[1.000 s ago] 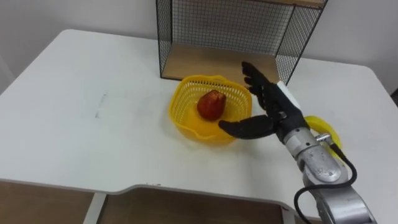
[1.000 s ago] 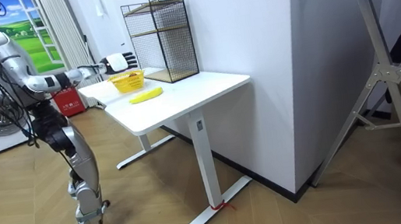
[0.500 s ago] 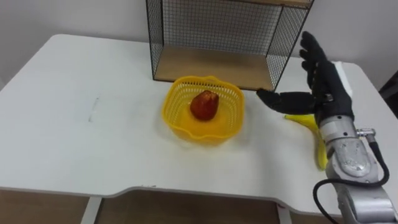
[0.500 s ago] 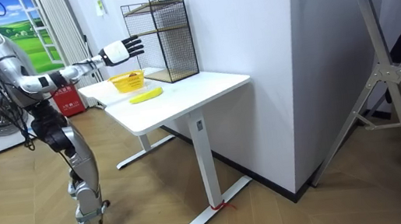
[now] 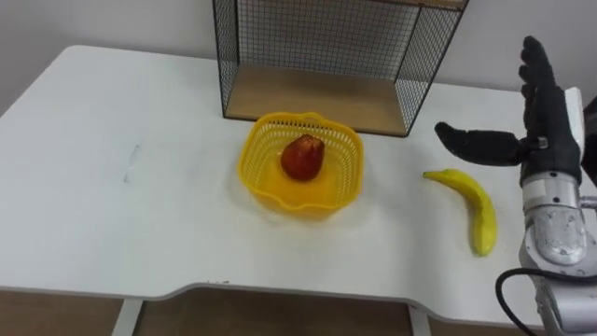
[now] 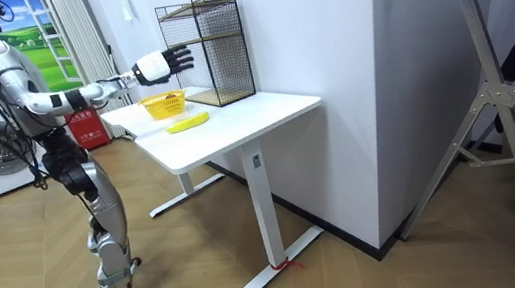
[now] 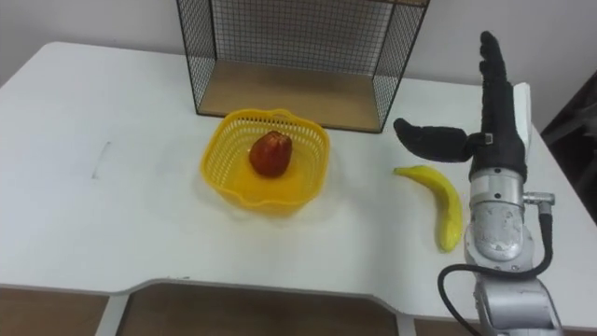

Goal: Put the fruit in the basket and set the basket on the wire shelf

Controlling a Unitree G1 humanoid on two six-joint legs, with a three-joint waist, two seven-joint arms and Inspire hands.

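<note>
Where the right hand [image 5: 546,140] is raised over the table's [image 5: 112,187] right side, its fingers are seen straight, its thumb spread, and nothing is held. A banana [image 5: 471,205] is noted lying on the table near the thumb, untouched. A red fruit [image 5: 302,157] is contained in the yellow basket [image 5: 280,191], which is placed before the wire shelf [image 5: 317,37], outside it. The shelf's top is cut off; its contact with the basket cannot be determined.
</note>
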